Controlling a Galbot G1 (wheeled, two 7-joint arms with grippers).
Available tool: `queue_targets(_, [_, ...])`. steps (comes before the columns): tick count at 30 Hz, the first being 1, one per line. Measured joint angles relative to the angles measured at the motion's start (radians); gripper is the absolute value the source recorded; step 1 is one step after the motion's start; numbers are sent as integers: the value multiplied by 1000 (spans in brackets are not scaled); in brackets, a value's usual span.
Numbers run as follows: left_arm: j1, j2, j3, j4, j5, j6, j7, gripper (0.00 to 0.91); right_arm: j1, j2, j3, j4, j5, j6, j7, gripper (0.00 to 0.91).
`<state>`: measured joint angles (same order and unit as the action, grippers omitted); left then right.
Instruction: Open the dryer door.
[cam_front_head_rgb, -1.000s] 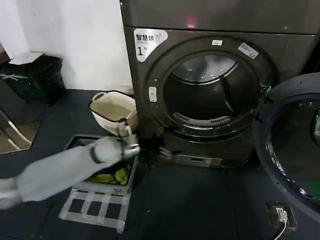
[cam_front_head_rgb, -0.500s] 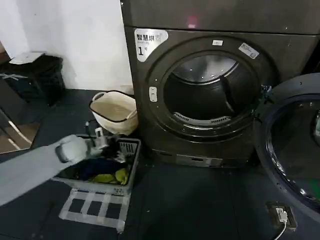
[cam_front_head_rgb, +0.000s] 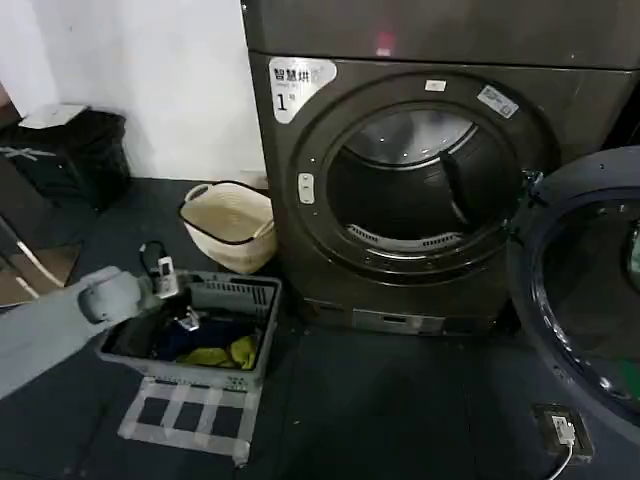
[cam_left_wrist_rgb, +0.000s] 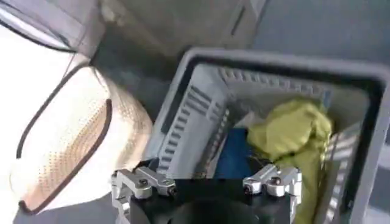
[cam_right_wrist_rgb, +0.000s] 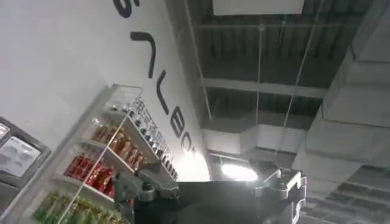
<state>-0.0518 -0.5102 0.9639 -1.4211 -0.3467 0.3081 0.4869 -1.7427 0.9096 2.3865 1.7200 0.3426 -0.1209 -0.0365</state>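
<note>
Dryer door, the large round porthole with a wide rim around dark tinted glass, hangs swung fully out on its hinge at the right side of the dark grey front-loading machine, its dark inner side turned toward the room. The round drum opening stands bare, with the pale back of the drum visible inside. Judging from this, the opening step looks complete, and what remains is only for the arm to clear away; nothing more seems to be asked of the door itself.

On the dark floor at the machine's lower left corner, the left gripper sits over the far-left part of a grey slatted plastic laundry basket holding yellow-green and blue clothes. A cream woven basket with a dark rim stands just beyond it, near the wall. In the left wrist view its two metal fingertips stand well apart, with nothing between them, hovering above the basket's contents.

The right gripper is parked and points up toward a ceiling and a shelf of goods, fingers spread and empty.
</note>
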Motion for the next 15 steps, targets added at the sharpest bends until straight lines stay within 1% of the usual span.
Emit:
queue_targets(11, [14,18,-2,97,48,-32,32,907,6,0,3,-5,-2,4,0,907])
queue_targets(15, [17,26,-2,113,55,-22,28,907,5,-2,10,-5,-3,5,0,907])
